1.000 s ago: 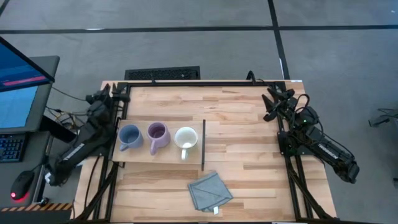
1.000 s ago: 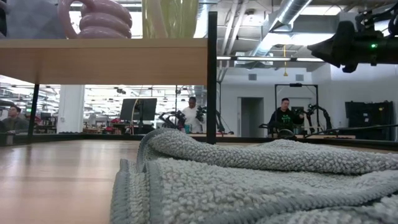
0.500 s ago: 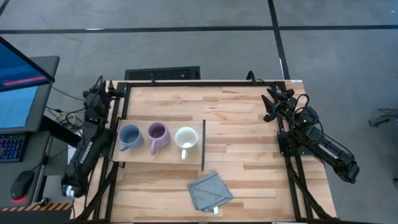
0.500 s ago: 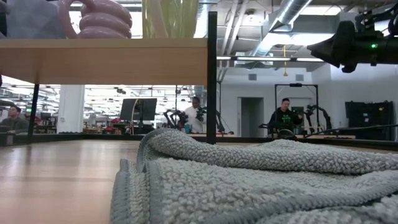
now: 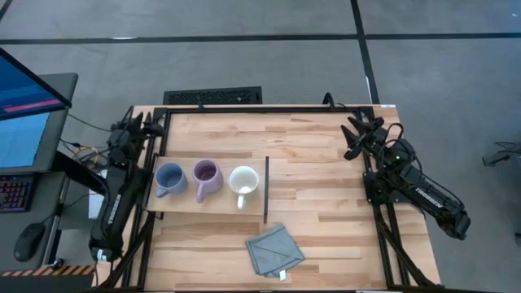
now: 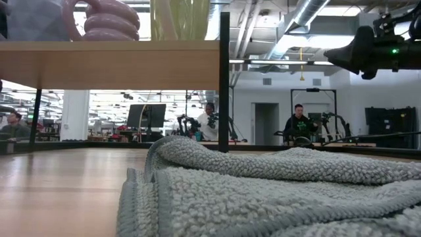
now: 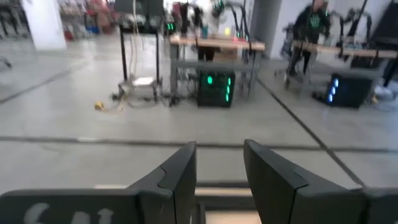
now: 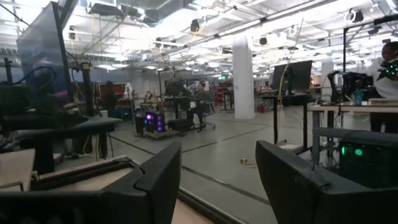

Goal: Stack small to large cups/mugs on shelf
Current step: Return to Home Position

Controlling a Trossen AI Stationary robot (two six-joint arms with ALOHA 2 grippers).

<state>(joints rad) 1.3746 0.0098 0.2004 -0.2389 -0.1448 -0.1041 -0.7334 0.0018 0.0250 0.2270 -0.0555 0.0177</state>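
Left claw (image 7: pixel 219 149) has withdrawn beyond the shelf (image 5: pixel 216 207) edge.

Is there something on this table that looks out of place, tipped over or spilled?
Nothing is spilled or tipped. The blue-grey mug, purple mug and white mug stand upright in a row on the shelf. Only the grey cloth lies folded on the tabletop near it.

Folded grey-blue cloth (image 5: pixel 275 251) on slatted wooden tabletop (image 5: pixel 317 187); monitor (image 5: pixel 20 114) off to one side
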